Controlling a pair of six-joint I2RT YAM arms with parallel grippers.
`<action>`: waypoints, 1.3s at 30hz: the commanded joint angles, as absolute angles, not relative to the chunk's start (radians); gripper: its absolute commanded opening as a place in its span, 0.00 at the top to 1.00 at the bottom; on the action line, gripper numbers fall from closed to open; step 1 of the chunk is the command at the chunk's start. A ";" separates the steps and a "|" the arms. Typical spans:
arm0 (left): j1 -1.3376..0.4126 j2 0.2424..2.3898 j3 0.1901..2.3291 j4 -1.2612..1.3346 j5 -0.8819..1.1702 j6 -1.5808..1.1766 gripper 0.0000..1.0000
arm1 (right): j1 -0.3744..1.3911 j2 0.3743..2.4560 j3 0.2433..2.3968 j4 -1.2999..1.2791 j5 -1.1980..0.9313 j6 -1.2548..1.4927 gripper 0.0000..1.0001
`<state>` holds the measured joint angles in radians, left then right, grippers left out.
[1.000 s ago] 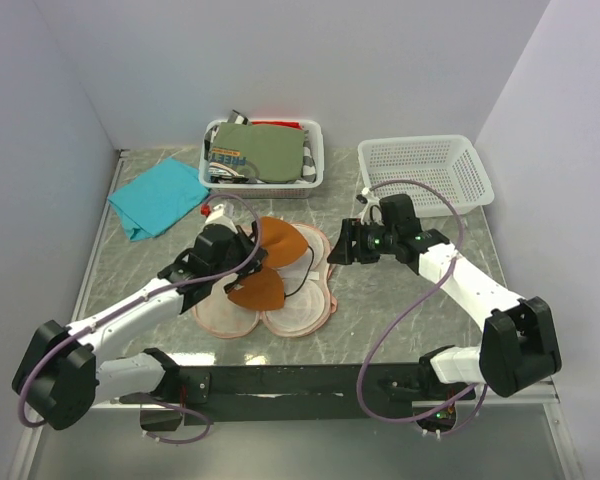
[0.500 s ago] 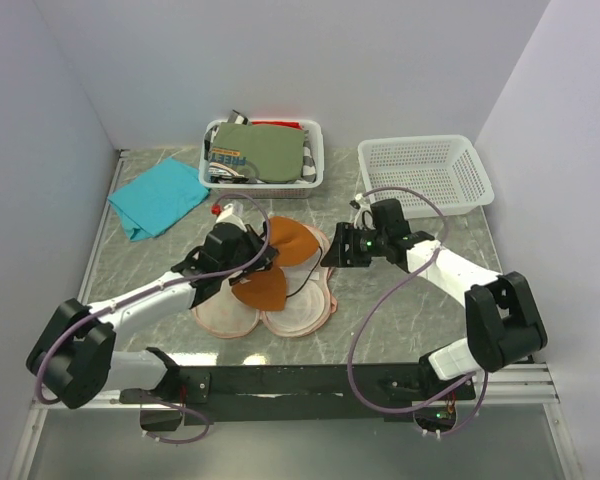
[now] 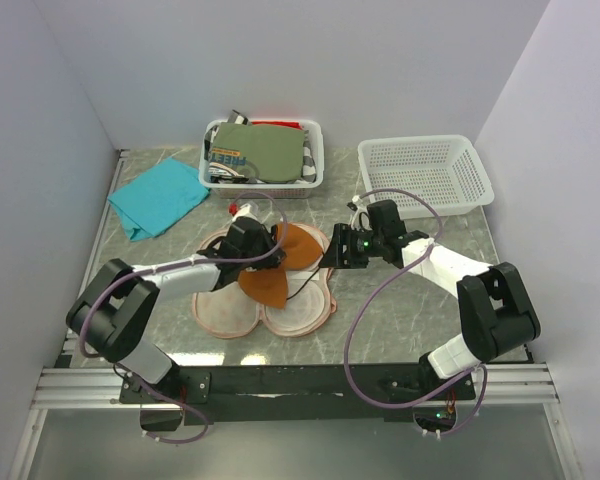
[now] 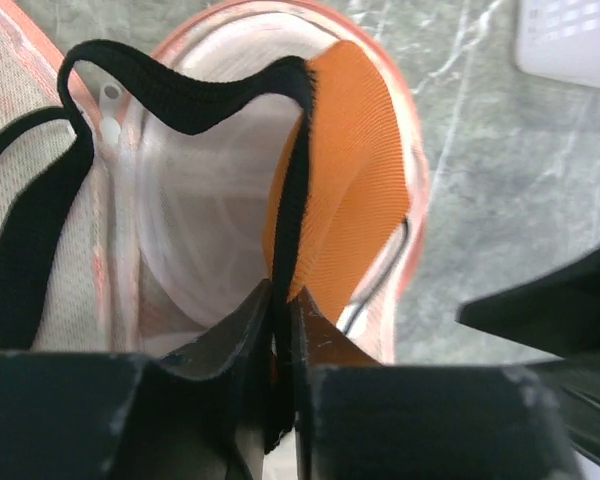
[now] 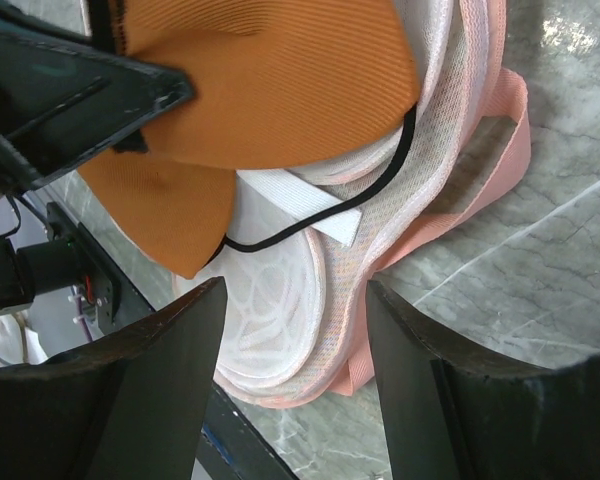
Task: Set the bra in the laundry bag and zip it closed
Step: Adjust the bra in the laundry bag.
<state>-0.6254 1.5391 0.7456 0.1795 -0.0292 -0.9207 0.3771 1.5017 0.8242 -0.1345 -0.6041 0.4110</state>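
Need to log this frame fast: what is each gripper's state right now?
Left gripper: closed on the black-edged rust-orange bra.
Right gripper: open, holding nothing.

Left arm [image 3: 175, 275] stretched low, reaching inward. Left gripper [image 4: 283, 305]: jaws nearly together, pinching the bra [image 4: 345, 200] by its dark edge. Right arm [image 3: 450, 265] elbow bent, pointing left. Right gripper [image 5: 295, 295]: jaws spread wide, holding nothing.

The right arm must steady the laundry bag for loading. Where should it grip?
Grip the laundry bag by its right rim, from the right: the layered mesh edge and pink loop jut past the bra, bare, before the open right tool.
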 commanded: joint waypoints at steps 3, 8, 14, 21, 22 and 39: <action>-0.627 1.586 0.819 0.163 -0.112 -0.871 0.34 | 0.391 1.474 0.821 -0.098 -0.624 0.408 0.35; -0.629 1.577 0.848 0.109 -0.164 -0.831 0.04 | 0.400 1.451 0.822 -0.113 -0.624 0.405 0.35; -0.629 1.485 0.833 0.042 -0.224 -0.805 0.04 | 0.417 1.428 0.821 -0.117 -0.627 0.410 0.35; -0.629 1.330 0.812 -0.113 -0.330 -0.773 0.04 | 0.448 1.391 0.825 -0.140 -0.640 0.416 0.34; -0.629 1.318 0.802 -0.145 -0.348 -0.772 0.04 | 0.454 1.381 0.824 -0.144 -0.640 0.420 0.34; -0.629 1.282 0.601 -0.110 -0.374 -0.851 0.04 | 0.681 1.502 0.724 0.221 -0.634 0.778 0.44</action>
